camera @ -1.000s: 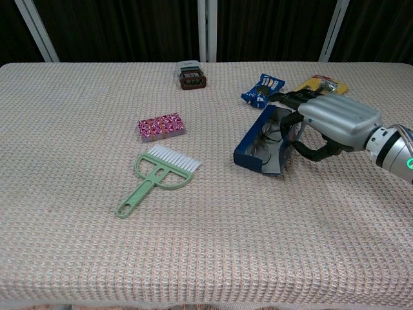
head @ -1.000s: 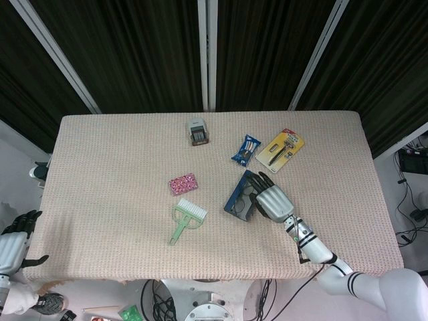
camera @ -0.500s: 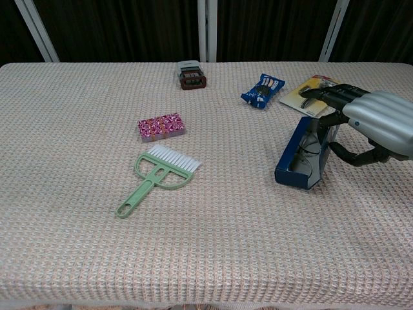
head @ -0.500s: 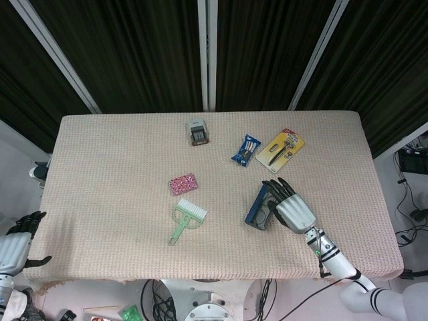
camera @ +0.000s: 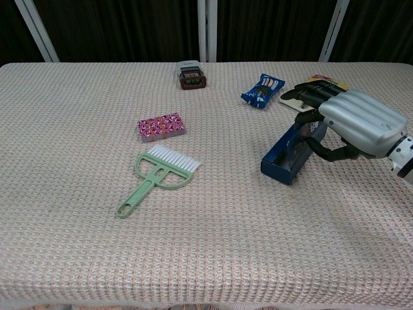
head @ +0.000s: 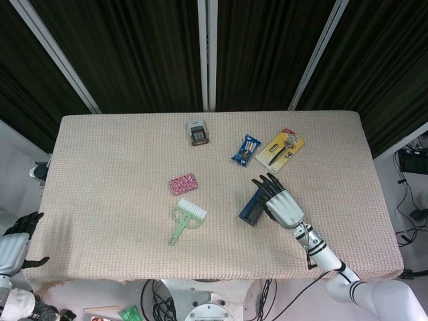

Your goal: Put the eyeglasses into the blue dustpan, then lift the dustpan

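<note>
My right hand (head: 281, 204) (camera: 358, 123) grips the blue dustpan (head: 251, 205) (camera: 292, 154) by its right side, right of the table's middle. The dustpan is upright, its side flap folded partly over the opening. Whether it touches the cloth I cannot tell. The eyeglasses are hidden inside it, behind that flap and my fingers. My left hand (head: 13, 244) hangs off the table's front left corner, fingers apart and holding nothing; only the head view shows it.
A green brush (head: 185, 221) (camera: 158, 177) and a pink packet (head: 182, 184) (camera: 161, 126) lie left of the dustpan. Behind it are a blue snack packet (head: 245, 149) (camera: 262, 90), a yellow razor pack (head: 281, 150) (camera: 321, 82) and a small grey device (head: 196, 131) (camera: 191, 74).
My right hand carried the dustpan to the right, then partway back left. The dustpan's side flap folded partly over the opening, so the eyeglasses no longer show. The left hand barely moved.
</note>
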You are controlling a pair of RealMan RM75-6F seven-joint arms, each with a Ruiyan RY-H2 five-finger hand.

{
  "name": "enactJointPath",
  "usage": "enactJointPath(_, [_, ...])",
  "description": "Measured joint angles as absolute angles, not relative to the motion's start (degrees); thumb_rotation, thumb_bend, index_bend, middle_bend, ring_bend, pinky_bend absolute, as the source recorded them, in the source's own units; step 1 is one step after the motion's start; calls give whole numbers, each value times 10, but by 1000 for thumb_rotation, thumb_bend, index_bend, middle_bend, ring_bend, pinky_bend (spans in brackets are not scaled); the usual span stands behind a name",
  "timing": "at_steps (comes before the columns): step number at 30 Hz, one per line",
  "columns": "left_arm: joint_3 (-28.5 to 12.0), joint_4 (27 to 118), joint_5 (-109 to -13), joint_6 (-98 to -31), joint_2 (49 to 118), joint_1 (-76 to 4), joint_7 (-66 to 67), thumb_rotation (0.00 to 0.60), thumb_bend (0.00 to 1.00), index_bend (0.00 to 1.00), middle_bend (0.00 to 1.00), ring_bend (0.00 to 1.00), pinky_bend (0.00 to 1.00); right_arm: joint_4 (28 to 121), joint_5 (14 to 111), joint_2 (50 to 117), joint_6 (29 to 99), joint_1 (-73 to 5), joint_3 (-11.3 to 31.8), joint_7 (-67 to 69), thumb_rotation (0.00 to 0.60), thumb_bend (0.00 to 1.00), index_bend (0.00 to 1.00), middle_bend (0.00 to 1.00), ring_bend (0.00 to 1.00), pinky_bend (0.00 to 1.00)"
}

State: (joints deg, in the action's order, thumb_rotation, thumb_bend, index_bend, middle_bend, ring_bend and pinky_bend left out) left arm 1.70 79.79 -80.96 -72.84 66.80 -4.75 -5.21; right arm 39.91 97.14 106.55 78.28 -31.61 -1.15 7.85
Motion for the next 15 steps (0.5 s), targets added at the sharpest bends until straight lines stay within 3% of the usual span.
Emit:
enactJointPath(1, [17, 798, -810, -728, 668, -48, -52, 600, 77, 83, 61, 80, 242, 391, 972, 1070, 784, -317, -11, 84, 600, 328, 503, 23, 0, 0])
enactJointPath(2, [17, 798, -809, -728, 668, -48, -52, 600, 77, 83, 61, 80, 242, 383, 972, 1075, 784, -318, -11, 89, 600, 299, 262, 3, 0, 0])
enactJointPath(3, [17, 798, -809, -728, 667, -48, -52, 600, 77, 83, 62, 80, 242, 374, 973, 1080, 785, -319, -11, 92, 600, 272, 94, 0, 0, 0])
enactJointPath(4, [17, 798, -809, -728, 667, -48, -52, 600, 77, 83, 62, 80, 242, 368, 972, 1084, 786, -319, -10, 92, 600, 251, 17, 0, 0, 0])
enactJointPath(15, [16, 804, -809, -729, 663, -48, -50, 600, 77, 83, 61, 80, 242, 323, 969, 1119, 826, -325, 4, 144, 600, 176, 0, 0, 0, 0])
